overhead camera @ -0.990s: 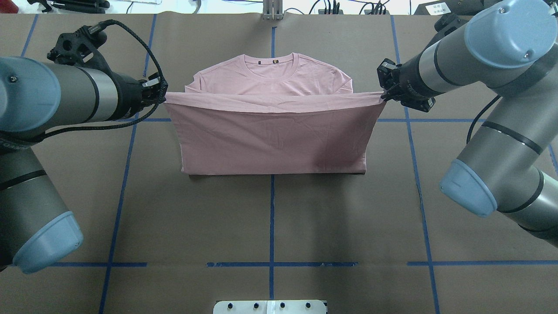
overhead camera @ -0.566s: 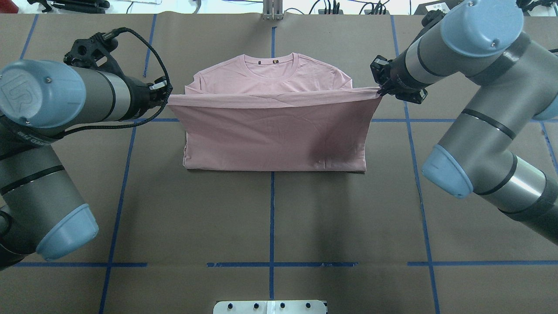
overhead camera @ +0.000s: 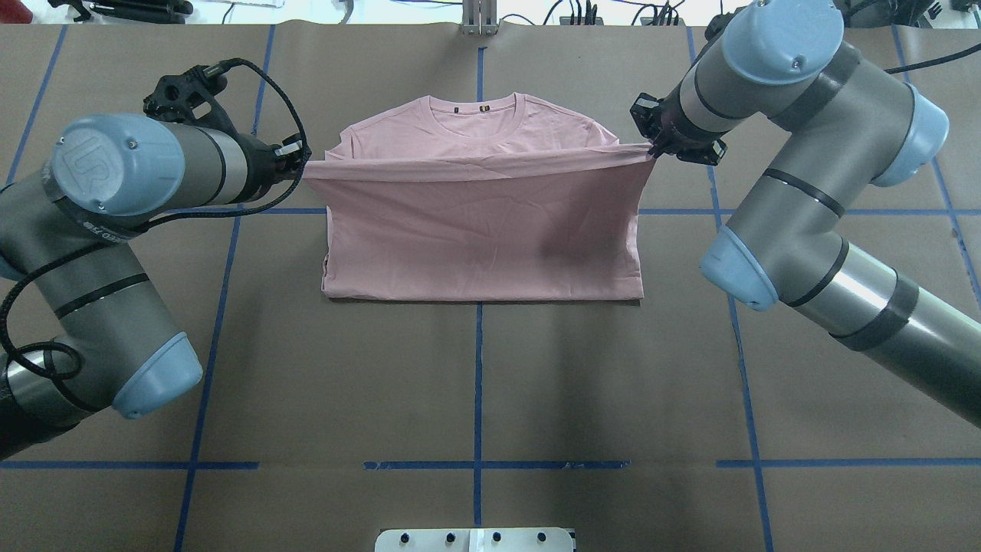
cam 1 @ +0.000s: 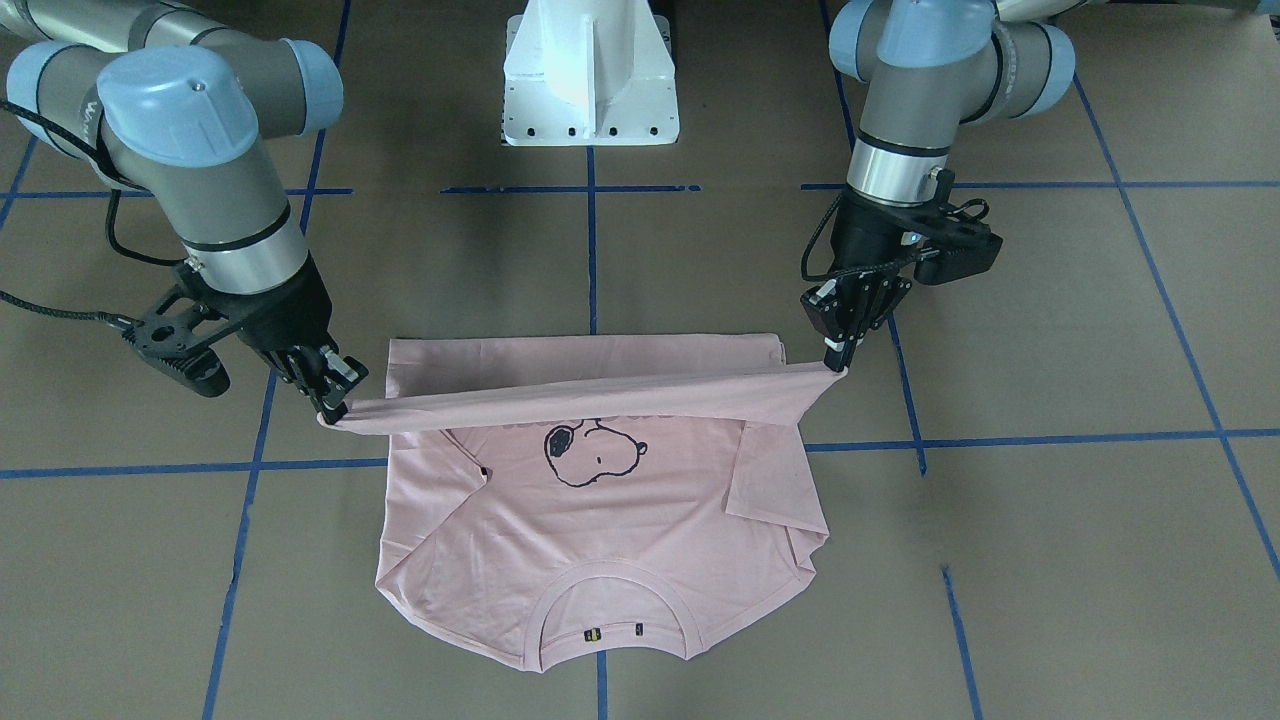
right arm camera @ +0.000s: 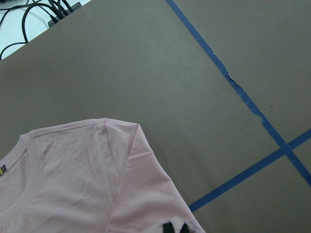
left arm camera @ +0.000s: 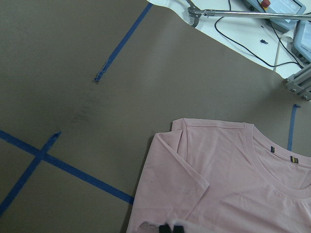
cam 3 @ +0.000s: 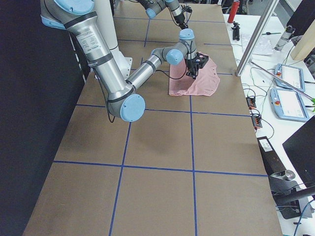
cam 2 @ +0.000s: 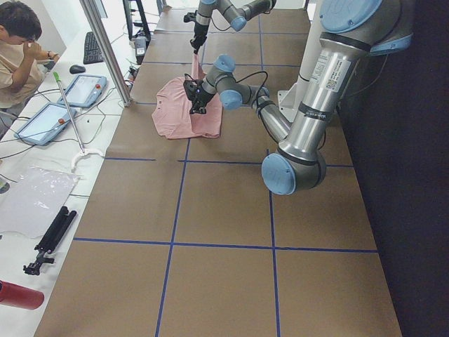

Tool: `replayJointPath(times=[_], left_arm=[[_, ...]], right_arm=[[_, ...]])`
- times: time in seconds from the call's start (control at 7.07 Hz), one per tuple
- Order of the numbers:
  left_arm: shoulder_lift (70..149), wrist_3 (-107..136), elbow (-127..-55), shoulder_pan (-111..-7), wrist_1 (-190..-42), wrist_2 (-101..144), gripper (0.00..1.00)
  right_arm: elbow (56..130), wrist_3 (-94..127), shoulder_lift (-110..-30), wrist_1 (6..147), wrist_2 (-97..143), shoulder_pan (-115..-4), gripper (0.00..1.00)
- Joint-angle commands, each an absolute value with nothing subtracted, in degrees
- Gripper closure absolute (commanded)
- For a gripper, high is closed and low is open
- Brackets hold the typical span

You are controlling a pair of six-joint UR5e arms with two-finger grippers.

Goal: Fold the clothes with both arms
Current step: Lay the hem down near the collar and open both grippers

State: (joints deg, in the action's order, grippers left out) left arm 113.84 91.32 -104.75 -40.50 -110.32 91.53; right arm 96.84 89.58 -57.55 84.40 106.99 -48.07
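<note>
The pale pink T-shirt [overhead camera: 483, 230] lies front up, collar [overhead camera: 481, 115] at the far side, sleeves folded in. My left gripper [overhead camera: 306, 162] is shut on one corner of its hem, my right gripper [overhead camera: 652, 149] on the other. They hold the hem taut above the chest, so the plain pink back shows. In the front-facing view the Snoopy print [cam 1: 592, 452] peeks out under the raised hem, with the left gripper [cam 1: 836, 362] on that view's right and the right gripper [cam 1: 330, 412] on its left. Each wrist view shows a shoulder of the shirt [left arm camera: 228, 170] [right arm camera: 82, 174] below.
The table is brown with blue tape lines [overhead camera: 477, 383]. The white pedestal base [cam 1: 590, 75] stands at the robot's side. Cables [overhead camera: 582, 11] lie beyond the far edge. An operator [cam 2: 21, 42] sits by tablets [cam 2: 84, 90] past that edge.
Both grippers have carried the hem further toward the collar. The folded-over layer now covers more of the shirt, and both arms have swung inward.
</note>
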Motion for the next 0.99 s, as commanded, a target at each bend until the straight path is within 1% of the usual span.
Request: replayJointPath(times=[0.0, 0.28, 0.57, 0.85], left_arm=[[117.66, 91.41, -95.93, -41.04, -117.75, 91.49, 1.00], [117.95, 91.41, -90.73, -42.36, -124.95, 91.49, 1.00], [119.61, 91.23, -86.67, -42.71, -127.00, 91.06, 1.00], [125.13, 87.92, -80.45, -42.63, -126.74, 88.17, 1.00]], right_arm=[[87.93, 89.21, -52.59, 82.53, 106.96, -48.34, 1.00], [78.44, 89.12, -47.04, 82.53, 105.65, -48.34, 1.00], [71.49, 89.03, -46.93, 74.13, 105.29, -48.43, 1.00], [68.66, 89.03, -46.85, 73.21, 105.29, -48.43, 1.00]])
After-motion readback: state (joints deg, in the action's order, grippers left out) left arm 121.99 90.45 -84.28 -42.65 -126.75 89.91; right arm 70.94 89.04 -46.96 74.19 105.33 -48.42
